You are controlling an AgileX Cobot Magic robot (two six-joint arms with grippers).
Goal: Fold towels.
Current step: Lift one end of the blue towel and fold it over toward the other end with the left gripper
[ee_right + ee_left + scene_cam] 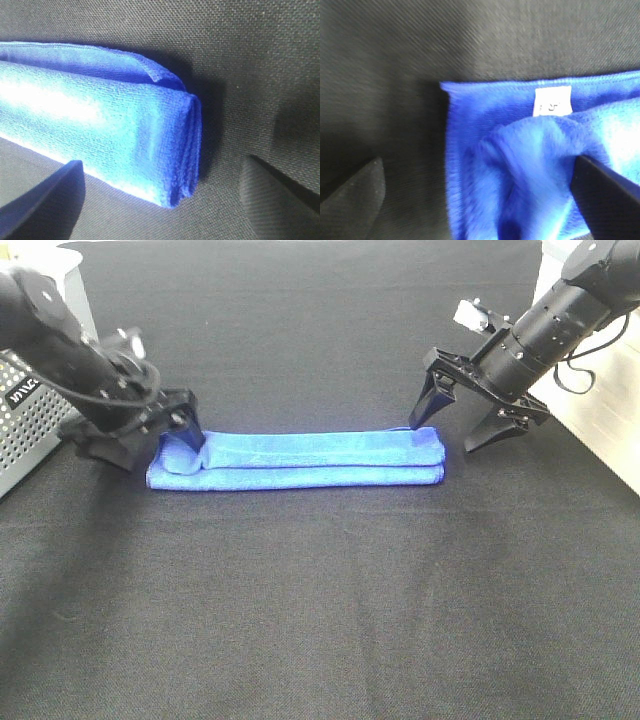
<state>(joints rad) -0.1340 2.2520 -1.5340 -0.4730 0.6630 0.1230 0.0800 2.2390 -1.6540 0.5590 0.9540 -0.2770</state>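
High up: the towel (300, 460) lies long, left to right, on the table (320, 620); the left gripper (150, 445) is spread wide at one end, the right gripper (443, 437) spread wide at the other; left wrist: a finger (605, 195) pokes the towel; right wrist: its end sits between wide jaws.

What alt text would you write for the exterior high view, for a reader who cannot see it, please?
A blue towel, folded into a long narrow strip, lies on a black table. The open left gripper has one finger in its bunched left end; the open right gripper straddles its right end.
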